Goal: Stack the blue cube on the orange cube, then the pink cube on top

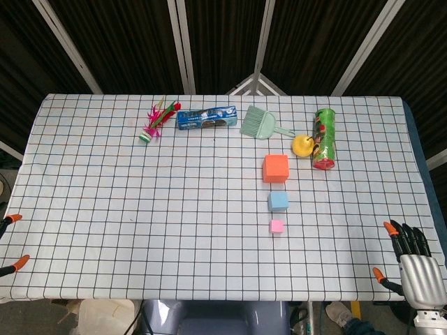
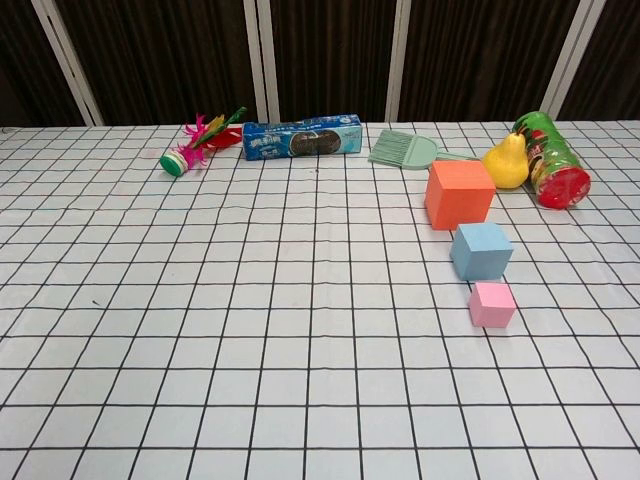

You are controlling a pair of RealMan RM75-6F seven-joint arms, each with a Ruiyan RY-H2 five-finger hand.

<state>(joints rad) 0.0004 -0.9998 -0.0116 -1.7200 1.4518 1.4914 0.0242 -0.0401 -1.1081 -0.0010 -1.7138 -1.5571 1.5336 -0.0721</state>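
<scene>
Checked picture edge cuts off left hand [image 1: 10, 241], fingers unreadable; right hand [image 1: 413, 262] fingers apart, empty.

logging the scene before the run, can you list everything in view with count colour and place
orange cube: 1, orange, right of centre
blue cube: 1, light blue, just nearer than orange
pink cube: 1, pink, nearest of the row
shuttlecock: 1, pink, red and green, far left
cookie pack: 1, blue, far centre
brush: 1, pale green, far
pear: 1, yellow, beside can
can: 1, green and red, lying far right
table: 1, white grid cloth
right hand: 1, silver and black, orange tips, near right edge, open
left hand: orange tips only, left edge
</scene>
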